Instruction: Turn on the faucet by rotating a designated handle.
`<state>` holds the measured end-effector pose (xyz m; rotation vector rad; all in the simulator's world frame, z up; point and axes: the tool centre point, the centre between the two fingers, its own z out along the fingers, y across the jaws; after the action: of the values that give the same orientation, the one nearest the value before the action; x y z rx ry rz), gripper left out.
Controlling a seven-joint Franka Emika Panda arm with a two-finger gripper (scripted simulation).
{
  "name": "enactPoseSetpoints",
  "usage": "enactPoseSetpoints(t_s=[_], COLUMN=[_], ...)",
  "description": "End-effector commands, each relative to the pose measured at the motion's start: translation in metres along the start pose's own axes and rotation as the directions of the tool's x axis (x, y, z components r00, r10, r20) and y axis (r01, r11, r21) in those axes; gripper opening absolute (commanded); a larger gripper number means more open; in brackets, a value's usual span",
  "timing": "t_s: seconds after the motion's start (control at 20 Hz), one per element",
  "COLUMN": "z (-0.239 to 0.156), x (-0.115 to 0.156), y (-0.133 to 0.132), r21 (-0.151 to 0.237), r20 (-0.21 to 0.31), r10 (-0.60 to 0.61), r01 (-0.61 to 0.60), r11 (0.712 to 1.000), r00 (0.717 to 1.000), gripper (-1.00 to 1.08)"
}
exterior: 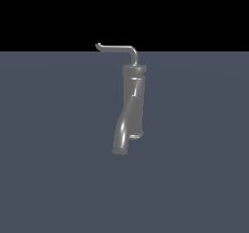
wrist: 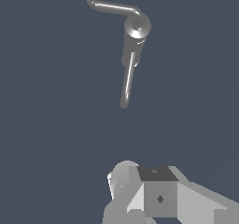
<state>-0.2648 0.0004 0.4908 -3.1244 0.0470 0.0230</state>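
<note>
The faucet point(exterior: 133, 101) is a dark grey glossy column with a ringed cap point(exterior: 134, 71) and a thick curved spout point(exterior: 122, 132) that runs down toward the floor. The handle point(exterior: 116, 47), a thin L-shaped rod, rises from the cap and points to the exterior view's left, ending in a small hook tip. The wrist view looks down on the faucet cap point(wrist: 137, 26), the handle point(wrist: 114, 7) and the spout point(wrist: 127, 80). Pale grey parts of my gripper point(wrist: 149, 192) show at that view's edge, well apart from the faucet. I cannot see how its jaws stand. The exterior view does not show the gripper.
The faucet stands on a flat blue-grey floor point(exterior: 58, 169) with a black background behind it. Nothing else shows in either view.
</note>
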Motion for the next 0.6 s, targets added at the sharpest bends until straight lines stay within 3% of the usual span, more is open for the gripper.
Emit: enactPoseSetpoints(t_s=[0.0, 0.55], z=[0.0, -0.0033], x=[0.0, 0.0002], y=[0.0, 0.0076], r21=[0.0, 0.053], r20=[0.0, 0.002], r10=[0.0, 0.041], r01=[0.0, -0.041], r11=[1.0, 0.998], r00=[1.0, 0.999], gripper=[-1.0, -1.0])
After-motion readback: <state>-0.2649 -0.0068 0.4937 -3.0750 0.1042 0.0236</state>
